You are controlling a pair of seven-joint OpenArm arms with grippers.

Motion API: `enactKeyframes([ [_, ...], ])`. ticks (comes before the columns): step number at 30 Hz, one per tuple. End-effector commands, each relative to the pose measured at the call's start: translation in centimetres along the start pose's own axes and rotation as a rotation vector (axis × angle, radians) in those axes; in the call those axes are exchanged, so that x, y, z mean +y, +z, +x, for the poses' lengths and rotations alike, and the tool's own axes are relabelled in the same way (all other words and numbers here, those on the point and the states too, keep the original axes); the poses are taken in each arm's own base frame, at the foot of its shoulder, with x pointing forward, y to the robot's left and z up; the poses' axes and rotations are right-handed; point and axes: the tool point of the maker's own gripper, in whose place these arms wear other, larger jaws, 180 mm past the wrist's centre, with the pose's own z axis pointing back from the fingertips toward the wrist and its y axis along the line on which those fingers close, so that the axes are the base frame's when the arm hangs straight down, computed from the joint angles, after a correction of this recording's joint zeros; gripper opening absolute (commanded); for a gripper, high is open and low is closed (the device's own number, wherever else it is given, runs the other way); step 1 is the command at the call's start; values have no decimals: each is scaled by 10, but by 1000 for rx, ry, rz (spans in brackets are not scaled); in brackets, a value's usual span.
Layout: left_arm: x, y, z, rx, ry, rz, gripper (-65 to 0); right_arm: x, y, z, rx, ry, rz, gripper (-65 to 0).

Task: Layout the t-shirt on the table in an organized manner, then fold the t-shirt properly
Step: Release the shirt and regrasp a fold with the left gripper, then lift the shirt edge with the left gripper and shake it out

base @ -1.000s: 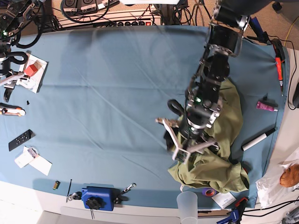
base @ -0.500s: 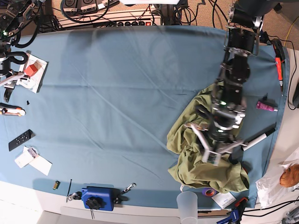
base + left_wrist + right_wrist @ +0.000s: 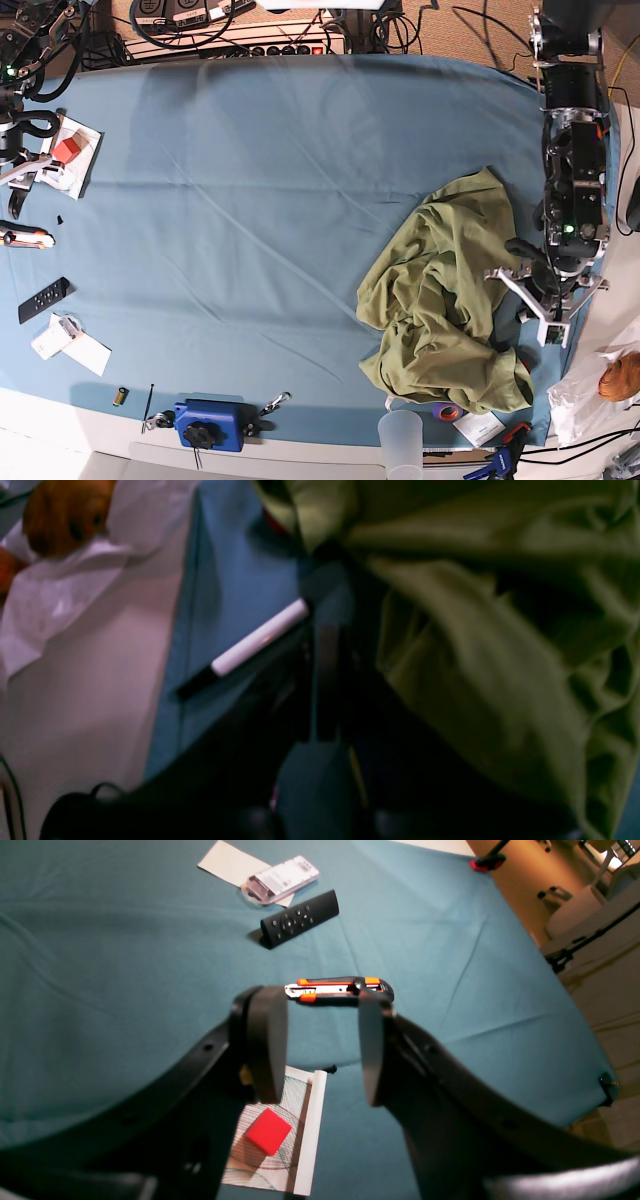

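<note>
My left arm has swung from over the shirt out to the bench's right edge, and the shirt now lies uncovered, a crumpled olive heap near the right front corner. My left tool has closed since then; the wrist view is too blurred and dark to tell whether any cloth is caught in it. A marker lies just beside it. My right tool hangs at the far left with its fingers partly open and empty, above a red cube, near a utility knife.
</note>
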Motion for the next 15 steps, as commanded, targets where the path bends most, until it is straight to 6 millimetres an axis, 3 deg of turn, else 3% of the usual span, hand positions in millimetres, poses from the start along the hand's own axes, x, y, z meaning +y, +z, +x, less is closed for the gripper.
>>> enactKeyframes([
  [1, 7, 5, 16, -48, -10, 15, -650, -6, 2, 16, -55, 12, -16, -410],
  [10, -3, 22, 11, -89, -37, 1, -650, -6, 2, 16, -55, 12, -17, -410],
  [15, -4, 24, -3, -3, -48, -4, -650, -6, 2, 16, -55, 12, -17, -410],
])
